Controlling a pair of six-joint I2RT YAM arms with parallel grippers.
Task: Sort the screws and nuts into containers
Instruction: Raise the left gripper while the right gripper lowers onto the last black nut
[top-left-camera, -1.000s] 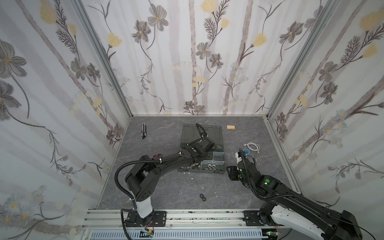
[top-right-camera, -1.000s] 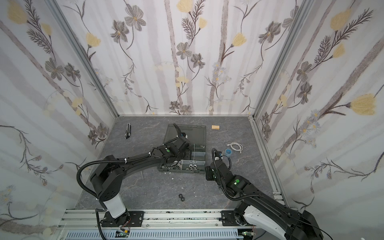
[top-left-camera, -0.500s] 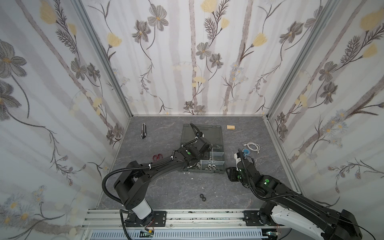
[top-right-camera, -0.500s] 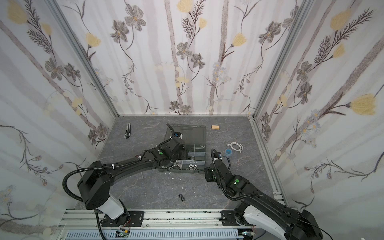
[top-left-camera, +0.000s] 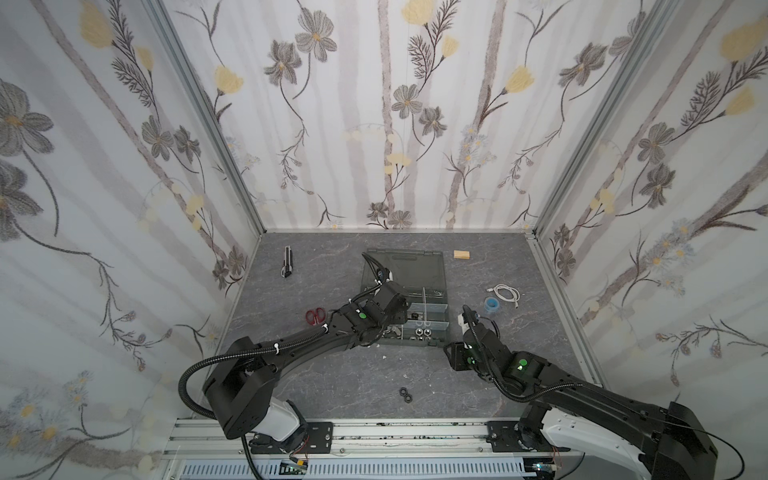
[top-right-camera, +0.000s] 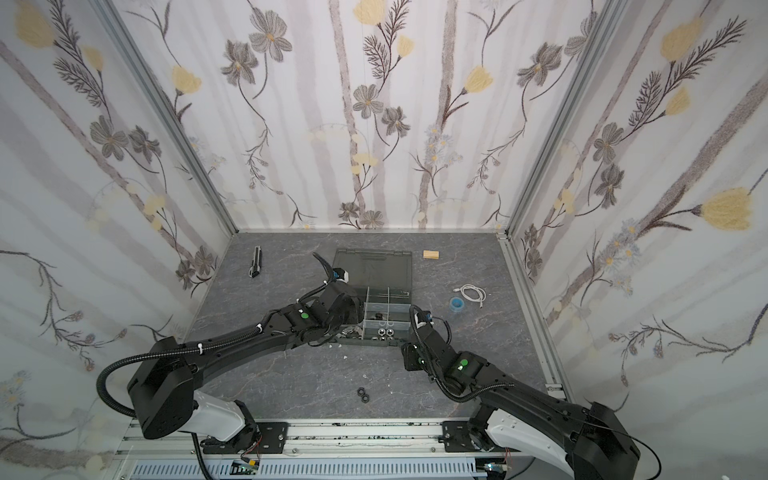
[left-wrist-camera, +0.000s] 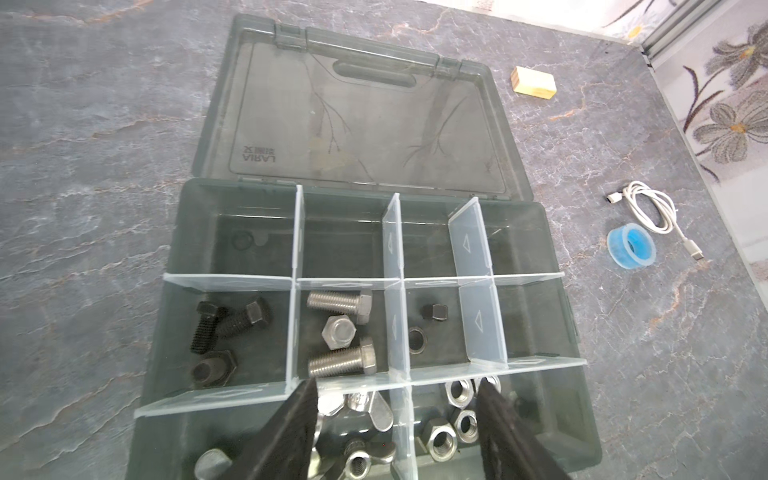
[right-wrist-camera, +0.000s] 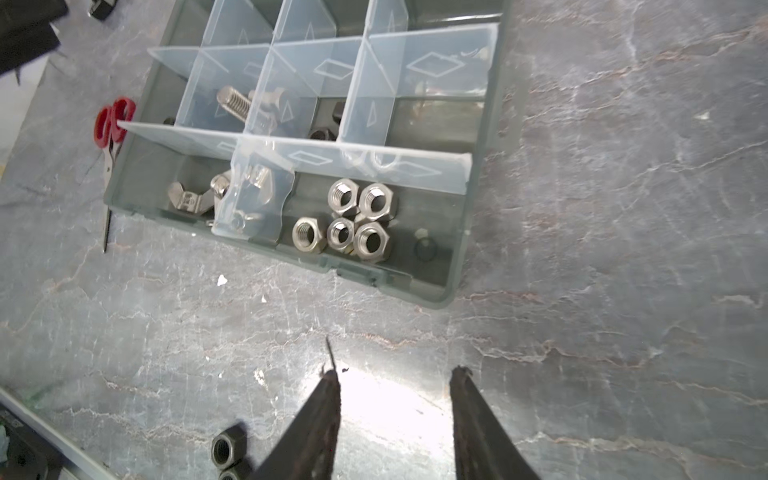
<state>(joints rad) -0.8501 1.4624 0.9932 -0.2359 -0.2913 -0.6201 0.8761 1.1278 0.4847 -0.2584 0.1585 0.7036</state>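
Flowered wallpaper (top-left-camera: 395, 124) closes in three sides of a grey, marble-patterned worktop (top-left-camera: 332, 374). Near its middle lies a dark grey case (left-wrist-camera: 345, 241) with its see-through lid (left-wrist-camera: 353, 124) folded flat open toward the back wall. Pale dividers (left-wrist-camera: 392, 249) split the case into compartments. In the middle row, black screws (left-wrist-camera: 226, 320) lie in the end compartment on the side of the red-handled scissors (top-left-camera: 316, 316). Silver screws (left-wrist-camera: 340, 332) lie in the next compartment and black nuts (left-wrist-camera: 417, 340) in the one after. In the row nearest the robot, wing nuts (right-wrist-camera: 187, 199) share one compartment and silver hex nuts (right-wrist-camera: 357, 216) sit in the one beside it. The left claw (left-wrist-camera: 398, 388) hangs over that near row with its jaws fairly wide, straddling the divider between the wing nuts and the hex nuts, nothing pinched between them. The right claw (right-wrist-camera: 395, 372) hovers over bare worktop just in front of the case, jaws parted and empty. Two loose black nuts (top-left-camera: 405, 395) lie on the worktop well in front of the case. On the case's right side sit a blue tape roll (top-left-camera: 492, 304) and a coiled white cable (top-left-camera: 505, 293), and a small wooden block (top-left-camera: 461, 254) rests near the back wall.
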